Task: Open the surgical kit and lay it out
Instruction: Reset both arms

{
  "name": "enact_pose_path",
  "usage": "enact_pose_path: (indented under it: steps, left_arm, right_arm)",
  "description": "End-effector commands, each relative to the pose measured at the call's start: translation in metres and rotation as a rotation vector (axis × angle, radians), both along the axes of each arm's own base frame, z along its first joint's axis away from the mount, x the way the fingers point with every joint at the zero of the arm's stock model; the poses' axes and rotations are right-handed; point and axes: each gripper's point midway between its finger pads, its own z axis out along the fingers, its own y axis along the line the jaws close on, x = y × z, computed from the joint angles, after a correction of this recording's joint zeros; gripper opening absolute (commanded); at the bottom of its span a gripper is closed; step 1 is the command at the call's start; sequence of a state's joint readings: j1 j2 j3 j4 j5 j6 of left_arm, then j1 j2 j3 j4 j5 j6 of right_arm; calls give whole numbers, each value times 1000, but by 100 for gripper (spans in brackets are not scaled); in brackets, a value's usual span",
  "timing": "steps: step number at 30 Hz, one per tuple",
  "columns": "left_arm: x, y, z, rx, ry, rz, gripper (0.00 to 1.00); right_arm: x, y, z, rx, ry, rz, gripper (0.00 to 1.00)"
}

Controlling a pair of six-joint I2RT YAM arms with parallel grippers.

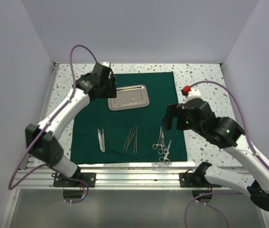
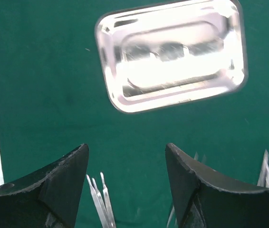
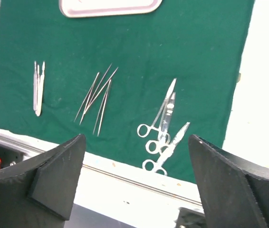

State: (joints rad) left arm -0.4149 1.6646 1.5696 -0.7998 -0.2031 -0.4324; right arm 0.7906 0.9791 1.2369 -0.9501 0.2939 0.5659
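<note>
Surgical kit drape [image 1: 125,118] flat, tray [image 1: 128,97] on it, instr. [image 1: 132,137] in row

Bright even light; steel tray [image 2: 172,57] blown out by glare

Spread on the speckled stone-look tabletop [image 1: 201,76]: a dark green rectangular cloth drape [image 1: 148,85]. On the drape, toward its far edge: a small rectangular shiny steel tray [image 1: 129,97]. Nearer than the tray and to its left: silver metal tweezers [image 1: 101,139]. Straight before the tray, well apart: thin silver metal probes [image 1: 132,137], fanned. Nearer than the tray and to its right: silver ring-handled steel scissors [image 1: 162,145], touching one another, rings at the near end.
</note>
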Motion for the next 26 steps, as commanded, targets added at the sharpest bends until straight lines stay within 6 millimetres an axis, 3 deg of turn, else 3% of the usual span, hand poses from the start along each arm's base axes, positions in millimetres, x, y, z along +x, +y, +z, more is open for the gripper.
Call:
enact_pose_path:
  steps: [1, 2, 3, 4, 5, 6, 7, 8, 10, 14, 17, 21, 26]
  left_arm:
    - [-45, -20, 48, -95, -178, -66, 70]
    - [-61, -15, 28, -90, -152, -52, 70]
    - [-70, -15, 28, -108, -168, -49, 70]
    - [-85, -9, 42, -142, -212, -42, 69]
    - [-97, -3, 24, -144, -188, -22, 69]
    - [-103, 0, 25, -161, -204, -20, 69]
    - [-114, 6, 38, -196, -254, -20, 69]
    - [-121, 11, 28, -192, -249, -21, 69]
    - [-131, 20, 35, -198, -298, -25, 70]
    - [-137, 37, 40, -135, -327, -12, 70]
    - [-137, 39, 42, -104, -313, -21, 70]
    - [-133, 31, 48, -107, -301, -51, 71]
    - [-121, 18, 73, -120, -339, -108, 74]
  right_arm:
    - [-21, -38, 15, -48, -77, 4, 98]
    - [-24, -43, 21, -23, -108, -6, 98]
    - [-27, -46, 23, -6, -125, -5, 98]
    - [-31, -51, 20, 1, -137, -9, 98]
    - [-37, -56, 30, 45, -188, -3, 98]
    - [-39, -58, 31, 56, -199, 4, 98]
    - [-43, -59, 32, 69, -206, 15, 98]
    - [-48, -62, 35, 88, -216, 13, 98]
    - [-53, -63, 35, 102, -213, 25, 98]
    - [-60, -69, 37, 127, -219, 22, 98]
    - [-62, -71, 33, 130, -217, 17, 98]
    - [-66, -73, 28, 131, -197, 15, 98]
    - [-70, -74, 21, 108, -182, 37, 98]
